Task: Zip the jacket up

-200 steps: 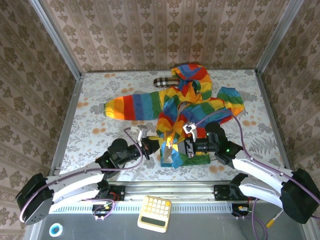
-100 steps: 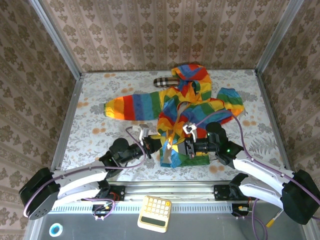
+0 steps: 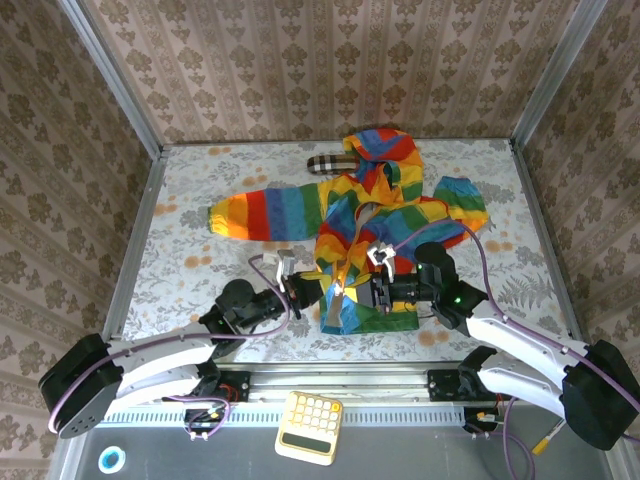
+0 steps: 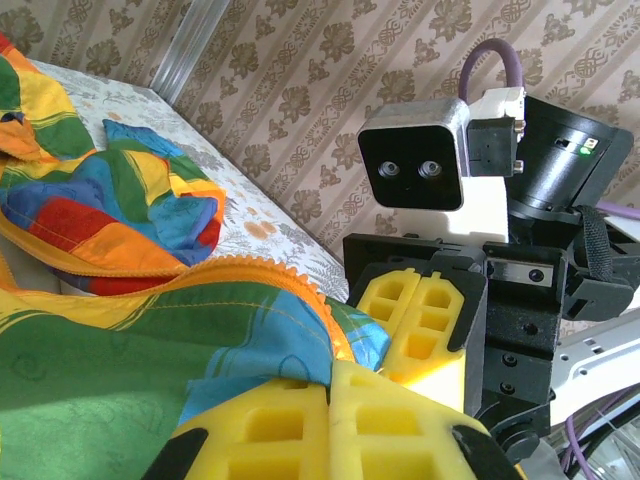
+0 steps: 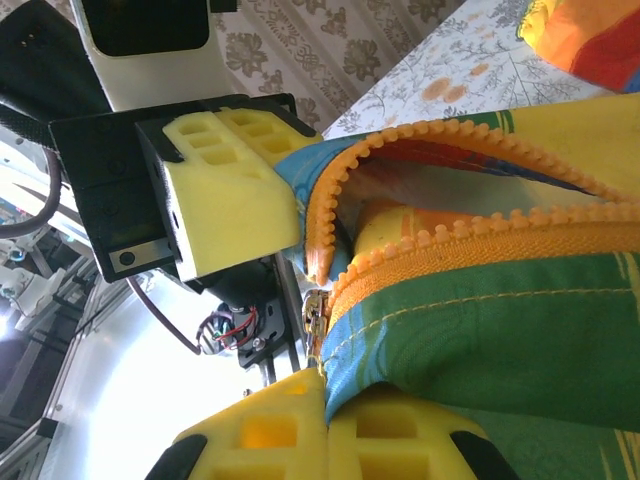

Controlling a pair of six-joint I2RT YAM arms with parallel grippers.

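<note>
The rainbow-striped jacket (image 3: 385, 215) lies in the middle of the table, hood at the far end and front unzipped. Both grippers meet at its near hem. My left gripper (image 4: 332, 372) is shut on the blue-green hem fabric (image 4: 200, 330) just beside the orange zipper teeth (image 4: 300, 285). My right gripper (image 5: 326, 385) is shut on the other hem corner (image 5: 480, 340), right below the metal zipper slider (image 5: 316, 318). The two rows of orange teeth (image 5: 470, 245) stand apart in a V above the slider. From above, the left gripper (image 3: 317, 290) and the right gripper (image 3: 352, 292) sit a few centimetres apart.
A small tan plaid item (image 3: 328, 165) lies by the hood at the far side. One sleeve (image 3: 265, 212) stretches left, the other (image 3: 462, 200) bunches at the right. A yellow keypad (image 3: 309, 427) sits below the table's front rail. Patterned walls enclose the table on three sides.
My left gripper has barely moved. The right gripper has barely moved.
</note>
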